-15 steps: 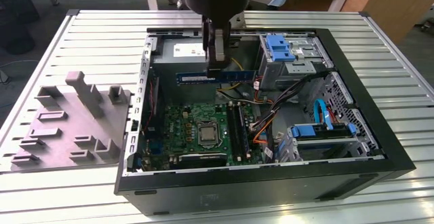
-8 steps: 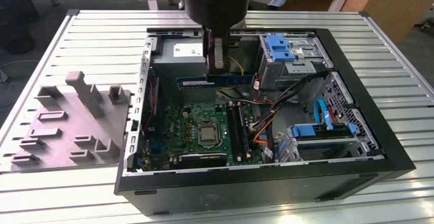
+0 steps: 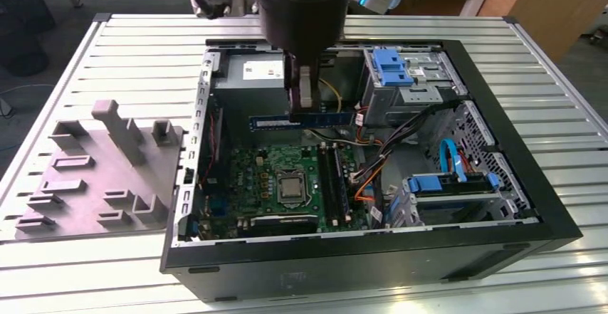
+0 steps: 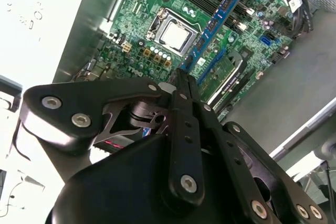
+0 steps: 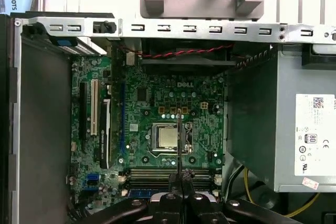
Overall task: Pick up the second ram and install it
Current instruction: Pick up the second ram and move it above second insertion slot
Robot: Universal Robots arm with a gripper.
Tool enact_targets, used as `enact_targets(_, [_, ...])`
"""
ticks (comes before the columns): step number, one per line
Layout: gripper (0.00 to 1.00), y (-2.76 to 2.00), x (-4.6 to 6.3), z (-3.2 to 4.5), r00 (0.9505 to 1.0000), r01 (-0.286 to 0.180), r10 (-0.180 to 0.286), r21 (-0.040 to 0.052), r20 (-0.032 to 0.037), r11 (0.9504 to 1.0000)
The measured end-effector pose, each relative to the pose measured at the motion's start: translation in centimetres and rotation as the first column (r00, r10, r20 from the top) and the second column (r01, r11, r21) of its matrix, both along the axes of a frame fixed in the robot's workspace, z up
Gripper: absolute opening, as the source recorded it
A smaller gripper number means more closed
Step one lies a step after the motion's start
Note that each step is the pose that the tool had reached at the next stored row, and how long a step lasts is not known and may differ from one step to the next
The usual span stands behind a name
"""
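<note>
The second ram [image 3: 300, 120], a long thin blue stick, hangs level inside the open computer case [image 3: 532, 207], above the green motherboard [image 3: 270, 186]. My gripper [image 3: 306, 110] is shut on its middle from above. It hovers apart from the board, over the processor socket area. The long black memory slots [image 3: 332, 179] lie further along the board, toward the exterior view's right. In the second wrist view the ram [image 4: 212, 27] runs out from my gripper [image 4: 181, 80] over the processor socket area. In the first wrist view the ram [image 5: 179, 140] shows edge-on as a thin line above my gripper [image 5: 180, 179].
A grey power supply [image 3: 249, 72] and drive cages with blue latches [image 3: 404, 68] fill the far end of the case. Orange and black cables [image 3: 375, 168] run beside the slots. A grey moulded fixture tray [image 3: 95, 175] lies on the slatted table at the exterior view's left.
</note>
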State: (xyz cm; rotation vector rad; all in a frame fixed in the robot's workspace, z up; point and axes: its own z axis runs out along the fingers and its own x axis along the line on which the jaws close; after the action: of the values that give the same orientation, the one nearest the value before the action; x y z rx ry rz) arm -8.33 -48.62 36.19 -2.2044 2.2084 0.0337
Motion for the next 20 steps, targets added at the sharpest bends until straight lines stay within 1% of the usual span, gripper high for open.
enact_targets(14, [0.11,0.00,-0.1,-2.22,1.0000,0.000,0.000,0.0004,0.0000,1.0000])
enact_targets(20, [0.11,0.00,-0.3,-2.83,1.0000,0.000,0.000,0.0003,0.0000,1.0000])
